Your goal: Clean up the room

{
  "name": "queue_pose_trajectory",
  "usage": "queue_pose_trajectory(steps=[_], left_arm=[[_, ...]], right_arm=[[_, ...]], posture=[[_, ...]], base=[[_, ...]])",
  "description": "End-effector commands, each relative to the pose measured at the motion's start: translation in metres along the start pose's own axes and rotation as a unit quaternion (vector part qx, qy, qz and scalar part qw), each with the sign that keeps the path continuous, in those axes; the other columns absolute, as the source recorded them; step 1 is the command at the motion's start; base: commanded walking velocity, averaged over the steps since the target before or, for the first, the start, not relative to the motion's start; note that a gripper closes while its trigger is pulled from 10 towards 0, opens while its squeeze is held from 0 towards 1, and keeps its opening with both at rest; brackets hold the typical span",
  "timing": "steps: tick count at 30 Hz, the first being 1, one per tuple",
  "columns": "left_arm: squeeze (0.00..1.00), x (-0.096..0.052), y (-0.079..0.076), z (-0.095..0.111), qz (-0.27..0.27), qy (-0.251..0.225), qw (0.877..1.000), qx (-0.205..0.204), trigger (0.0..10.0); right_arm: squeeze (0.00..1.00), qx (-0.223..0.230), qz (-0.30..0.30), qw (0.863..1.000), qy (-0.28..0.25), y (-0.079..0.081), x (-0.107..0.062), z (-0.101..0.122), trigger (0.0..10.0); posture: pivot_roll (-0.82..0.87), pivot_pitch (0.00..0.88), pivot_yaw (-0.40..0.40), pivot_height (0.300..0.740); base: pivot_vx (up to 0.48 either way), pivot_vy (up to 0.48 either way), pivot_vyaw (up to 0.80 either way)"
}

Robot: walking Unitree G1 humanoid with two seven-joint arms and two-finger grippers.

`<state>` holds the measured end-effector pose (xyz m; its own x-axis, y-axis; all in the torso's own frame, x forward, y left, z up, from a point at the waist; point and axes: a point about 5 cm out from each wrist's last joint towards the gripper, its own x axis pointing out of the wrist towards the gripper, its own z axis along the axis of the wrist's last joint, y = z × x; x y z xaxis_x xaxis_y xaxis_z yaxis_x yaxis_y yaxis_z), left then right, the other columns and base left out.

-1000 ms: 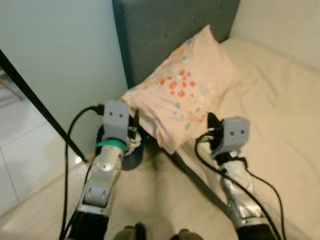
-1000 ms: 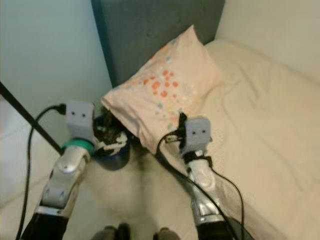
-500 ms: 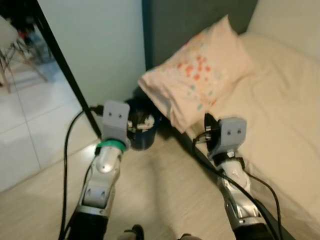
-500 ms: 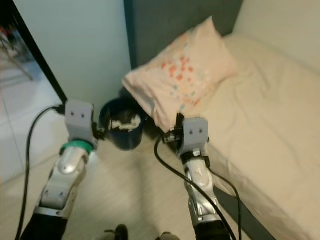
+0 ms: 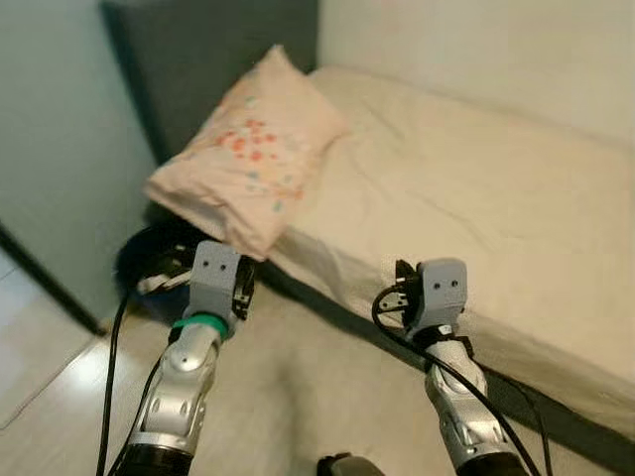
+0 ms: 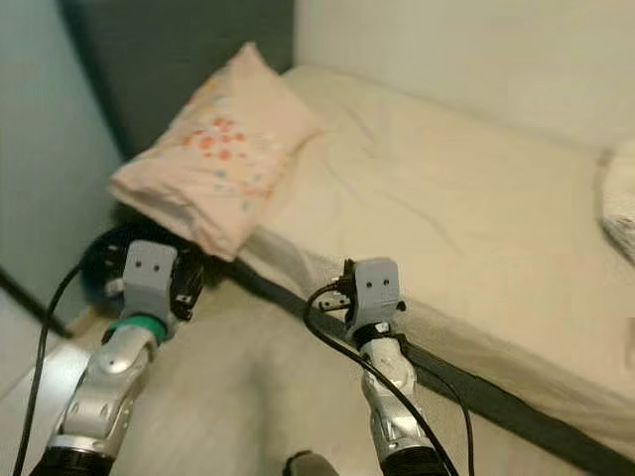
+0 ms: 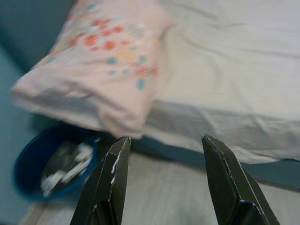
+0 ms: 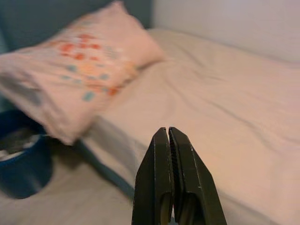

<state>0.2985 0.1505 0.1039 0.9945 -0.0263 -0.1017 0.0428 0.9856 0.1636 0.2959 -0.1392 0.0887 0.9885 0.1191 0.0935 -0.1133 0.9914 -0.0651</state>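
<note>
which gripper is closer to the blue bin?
Left. The left gripper, fingers apart, hangs right beside the blue bin under the pillow's overhanging corner. The right gripper, shut, is farther along the bed edge.

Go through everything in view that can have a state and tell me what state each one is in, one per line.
Left gripper: open, holding nothing, above the floor by the bed.
Right gripper: shut, empty.
Pillow: at the head of the bed, one corner overhanging the edge.
Blue bin: upright on the floor, white scraps inside, partly under the pillow's corner.
Bed sheet: wrinkled, nothing on this part.
</note>
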Motion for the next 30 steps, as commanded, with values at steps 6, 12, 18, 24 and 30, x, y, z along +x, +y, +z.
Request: queue_pose_trajectory(steps=[6, 12, 18, 24, 30], left_arm=[[0.0, 0.001, -0.001, -0.005, -0.001, 0.005, 1.0, -0.001, 10.0], [0.0, 0.004, -0.004, -0.002, -0.001, -0.002, 1.0, -0.006, 10.0], [0.0, 0.007, -0.009, -0.001, -0.006, -0.005, 1.0, -0.009, 10.0], [0.0, 0.013, -0.017, 0.004, -0.015, -0.012, 1.0, -0.012, 10.0], [0.0, 0.018, -0.023, 0.011, -0.02, -0.023, 0.999, -0.022, 10.0]], right_arm=[[0.0, 0.001, 0.009, 1.0, 0.0, 0.005, 0.001, -0.002, 10.0], [0.0, 0.001, 0.01, 1.0, -0.005, 0.005, 0.003, 0.0, 10.0], [0.0, -0.001, 0.007, 1.0, -0.007, 0.003, 0.002, 0.0, 10.0], [0.0, -0.002, 0.005, 1.0, -0.009, 0.001, 0.003, 0.0, 10.0], [0.0, -0.004, 0.004, 1.0, -0.015, -0.001, 0.007, 0.003, 10.0]], posture=[[-0.08, 0.013, 0.045, 0.735], [-0.08, 0.015, 0.046, 0.735], [-0.09, 0.019, 0.044, 0.735], [-0.09, 0.017, 0.038, 0.735], [-0.09, 0.014, 0.033, 0.735]], base=[[0.0, 0.0, -0.8], [0.0, 0.0, -0.8], [0.0, 0.0, -0.8], [0.0, 0.0, -0.8], [0.0, 0.0, -0.8]])
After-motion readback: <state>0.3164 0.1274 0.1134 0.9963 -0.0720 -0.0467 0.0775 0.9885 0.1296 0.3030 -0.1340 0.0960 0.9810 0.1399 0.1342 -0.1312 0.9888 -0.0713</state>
